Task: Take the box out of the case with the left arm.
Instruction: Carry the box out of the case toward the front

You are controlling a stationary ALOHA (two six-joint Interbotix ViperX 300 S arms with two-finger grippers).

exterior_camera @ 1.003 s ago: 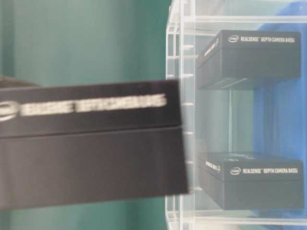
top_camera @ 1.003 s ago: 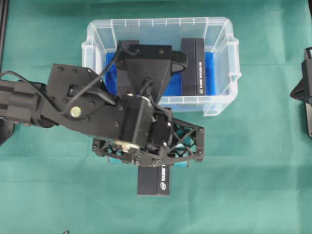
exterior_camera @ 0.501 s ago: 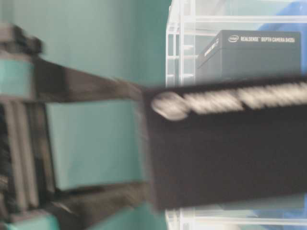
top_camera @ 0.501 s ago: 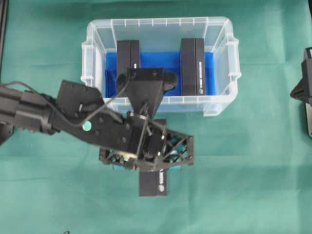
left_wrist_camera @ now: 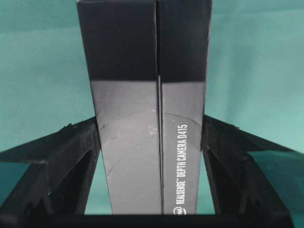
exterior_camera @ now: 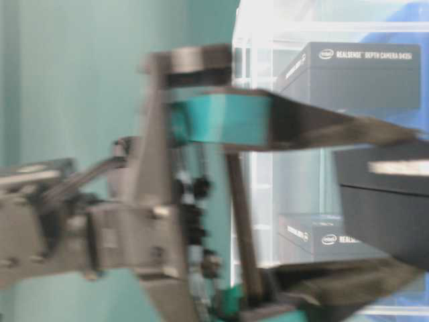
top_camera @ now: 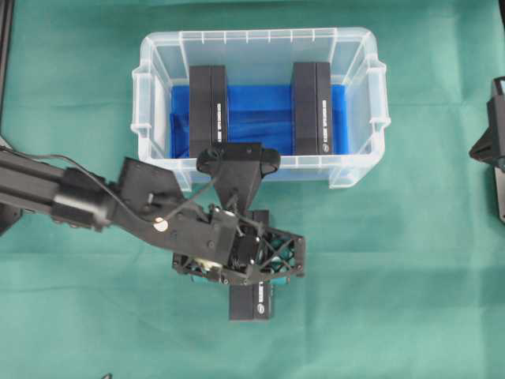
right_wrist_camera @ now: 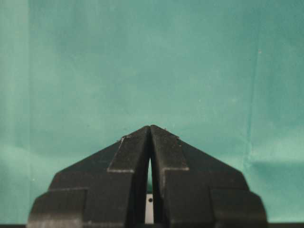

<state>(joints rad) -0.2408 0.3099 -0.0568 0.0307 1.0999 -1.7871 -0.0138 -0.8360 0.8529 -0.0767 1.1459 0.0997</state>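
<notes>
So the black rectangular cardboard box point(top_camera: 251, 302) is already clear of the clear plastic case with the blue sheet in its bottom point(top_camera: 359, 166), sitting low over the green-covered worktop point(top_camera: 410, 276) just off the case's near wall. The left arm's black lattice gripper point(top_camera: 245, 260) has its jaws clamped on the box's two long sides. Looks like the set-down step; next it needs to touch down and let go. Two more black boxes point(top_camera: 208, 106) stand in the case. The right gripper point(right_wrist_camera: 150, 142) sits parked, jaws closed, empty.
</notes>
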